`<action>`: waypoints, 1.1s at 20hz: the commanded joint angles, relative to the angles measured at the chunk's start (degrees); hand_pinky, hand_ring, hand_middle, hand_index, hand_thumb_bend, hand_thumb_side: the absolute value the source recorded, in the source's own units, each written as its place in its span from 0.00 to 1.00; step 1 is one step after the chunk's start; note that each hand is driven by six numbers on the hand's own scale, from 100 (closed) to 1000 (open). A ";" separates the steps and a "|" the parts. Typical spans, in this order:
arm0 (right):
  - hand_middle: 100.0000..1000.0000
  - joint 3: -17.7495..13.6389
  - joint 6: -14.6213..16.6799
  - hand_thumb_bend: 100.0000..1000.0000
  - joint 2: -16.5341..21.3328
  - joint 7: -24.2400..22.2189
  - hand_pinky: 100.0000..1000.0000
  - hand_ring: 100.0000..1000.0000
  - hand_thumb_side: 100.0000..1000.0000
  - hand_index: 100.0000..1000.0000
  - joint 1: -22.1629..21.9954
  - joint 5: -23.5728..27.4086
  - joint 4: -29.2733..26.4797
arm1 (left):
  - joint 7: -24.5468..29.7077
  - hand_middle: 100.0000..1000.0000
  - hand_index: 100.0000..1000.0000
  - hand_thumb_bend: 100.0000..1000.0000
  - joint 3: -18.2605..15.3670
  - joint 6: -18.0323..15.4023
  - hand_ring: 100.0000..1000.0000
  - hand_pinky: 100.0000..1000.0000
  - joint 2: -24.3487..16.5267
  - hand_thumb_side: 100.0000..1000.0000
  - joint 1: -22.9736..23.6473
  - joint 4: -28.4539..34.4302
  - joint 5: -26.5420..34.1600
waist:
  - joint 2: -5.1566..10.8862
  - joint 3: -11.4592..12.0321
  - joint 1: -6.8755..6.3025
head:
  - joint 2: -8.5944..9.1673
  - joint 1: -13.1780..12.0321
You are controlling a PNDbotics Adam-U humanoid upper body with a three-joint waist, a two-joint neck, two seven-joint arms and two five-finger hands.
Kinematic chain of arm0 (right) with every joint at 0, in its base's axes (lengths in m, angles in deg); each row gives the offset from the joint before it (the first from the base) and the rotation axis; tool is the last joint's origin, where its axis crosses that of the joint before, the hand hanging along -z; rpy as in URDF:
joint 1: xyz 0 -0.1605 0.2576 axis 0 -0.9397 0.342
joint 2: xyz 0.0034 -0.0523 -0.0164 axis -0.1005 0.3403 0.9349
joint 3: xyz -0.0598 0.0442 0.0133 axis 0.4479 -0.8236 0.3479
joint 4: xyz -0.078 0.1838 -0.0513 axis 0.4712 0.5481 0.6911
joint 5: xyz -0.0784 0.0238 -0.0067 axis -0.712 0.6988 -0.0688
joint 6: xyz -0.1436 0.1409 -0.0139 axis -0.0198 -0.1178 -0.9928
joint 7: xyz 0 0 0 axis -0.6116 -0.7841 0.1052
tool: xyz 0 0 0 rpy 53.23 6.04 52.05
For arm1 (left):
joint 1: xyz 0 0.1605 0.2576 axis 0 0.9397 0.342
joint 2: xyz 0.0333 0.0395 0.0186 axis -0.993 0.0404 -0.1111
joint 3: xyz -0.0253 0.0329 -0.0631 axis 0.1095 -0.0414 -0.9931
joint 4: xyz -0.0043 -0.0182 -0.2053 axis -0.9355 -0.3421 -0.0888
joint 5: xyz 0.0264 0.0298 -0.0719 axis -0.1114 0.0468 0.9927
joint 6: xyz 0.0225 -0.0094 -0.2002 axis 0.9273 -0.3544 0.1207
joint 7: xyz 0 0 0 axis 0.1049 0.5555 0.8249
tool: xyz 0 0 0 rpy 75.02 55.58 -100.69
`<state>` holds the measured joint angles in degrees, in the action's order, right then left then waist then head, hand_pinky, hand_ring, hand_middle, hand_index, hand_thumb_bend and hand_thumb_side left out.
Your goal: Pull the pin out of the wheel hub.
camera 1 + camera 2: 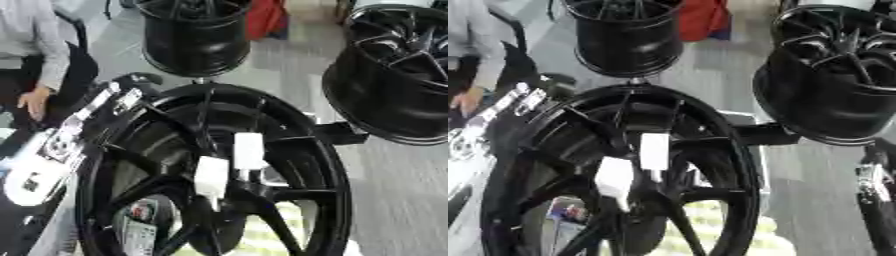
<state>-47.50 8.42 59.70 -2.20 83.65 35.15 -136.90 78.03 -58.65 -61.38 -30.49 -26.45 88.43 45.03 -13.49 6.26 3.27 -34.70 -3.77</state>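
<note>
A large black wheel hub (328, 165) fills the foreground, its spokes meeting near the middle. Two white blocky pieces stand out of its centre: one (248, 150) higher and to the right, the other (211, 176) lower and to the left, each on a thin stem. I cannot tell which one is the pin. My left arm (52, 150), silver and white, runs up along the hub's left rim; its dark end (140, 82) lies against the upper left rim, and the hand's pose is unclear. Only a part of my right arm (872, 182) shows at the right edge, away from the hub.
Two more black wheel hubs stand behind, one at the top middle (194, 37) and one at the upper right (394, 85). A person (35, 55) sits at the far left, touching nothing of the task. A black bracket (341, 133) juts from the hub's right side.
</note>
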 commanded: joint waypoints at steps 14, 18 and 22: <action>0.67 -0.60 1.53 0.00 1.32 0.48 0.66 0.80 0.61 0.77 0.39 -1.83 -1.01 | -4.61 0.76 0.83 0.00 -6.67 3.03 0.73 0.80 -8.83 0.71 10.34 25.56 6.51 | 0.60 0.50 -0.41 | -1.22 1.24; 0.67 -0.55 1.95 0.00 1.47 0.47 0.66 0.80 0.61 0.77 0.49 -2.48 -1.01 | -3.76 0.74 0.83 0.00 -6.99 0.52 0.72 0.80 -10.37 0.69 10.68 25.82 4.56 | 0.60 0.53 -0.50 | -1.65 1.33; 0.67 -0.63 2.25 0.00 1.56 0.63 0.66 0.80 0.61 0.77 0.58 -2.93 -1.01 | -3.15 0.74 0.82 0.00 -6.81 -0.80 0.72 0.79 -11.38 0.68 10.53 25.83 3.17 | 0.54 0.42 -0.59 | -1.97 1.40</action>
<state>-47.57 10.36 59.88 -1.63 83.75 32.70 -136.90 74.77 -64.73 -61.58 -39.71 -15.38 113.31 48.67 -13.58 6.71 2.92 -36.30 -2.52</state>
